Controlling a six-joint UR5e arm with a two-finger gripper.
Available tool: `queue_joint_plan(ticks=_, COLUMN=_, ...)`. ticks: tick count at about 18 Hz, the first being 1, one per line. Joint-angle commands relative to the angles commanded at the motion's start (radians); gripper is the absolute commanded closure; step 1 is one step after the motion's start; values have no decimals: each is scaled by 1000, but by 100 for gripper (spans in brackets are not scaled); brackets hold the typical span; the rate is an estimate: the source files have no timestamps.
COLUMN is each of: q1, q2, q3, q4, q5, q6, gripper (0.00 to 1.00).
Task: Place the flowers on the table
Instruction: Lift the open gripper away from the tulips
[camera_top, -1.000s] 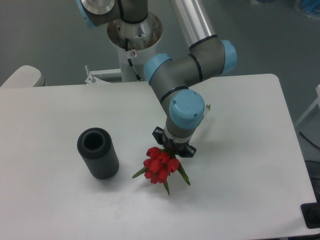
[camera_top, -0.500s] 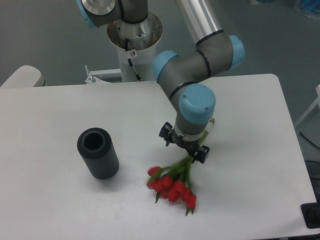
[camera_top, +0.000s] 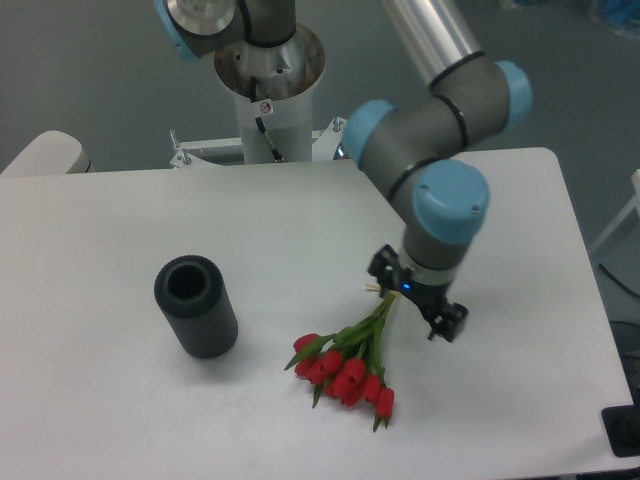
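Flowers (camera_top: 345, 370): lying flat on white surface (camera_top: 120, 400), heads toward camera, right of dark cylinder (camera_top: 196, 306) | pincer (camera_top: 415, 305): raised clear of stem ends, open | judgement: laid down and released

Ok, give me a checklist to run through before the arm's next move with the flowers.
1. Flowers lying on the table: ok, blooms appear to rest on the surface.
2. Gripper at the stem ends: no, it has lifted clear.
3. Gripper released the stems: ok, fingers are open and away from them.
4. Flowers apart from the dark ribbed cylinder: ok, a gap shows.
5. Flowers away from the table's edges: ok.
6. Stem ends flat on the table: ok, they show beside the gripper.
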Motion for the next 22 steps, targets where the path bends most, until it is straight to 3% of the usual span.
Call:
queue_joint_plan(ticks=3, q1=26, q2=-52, q3=51, q4=2, q5=2, q6=143, gripper=0)
queue_joint_plan(ticks=5, q1=34, q2=-100, q3=98, q4=9, q5=9, q6=163, gripper=0)
queue_joint_plan(ticks=8, q1=35, q2=-158, q3=172, q4=-2, q5=119, q6=236, gripper=0)
queue_joint_plan(ticks=11, q1=34, q2=-195, q3=219, q4=-2, q5=123, q6=258, gripper=0)
queue_joint_plan(ticks=22, q1=31, q2=-193, q3=207, q4=-2, q5=103, q6=241, gripper=0)
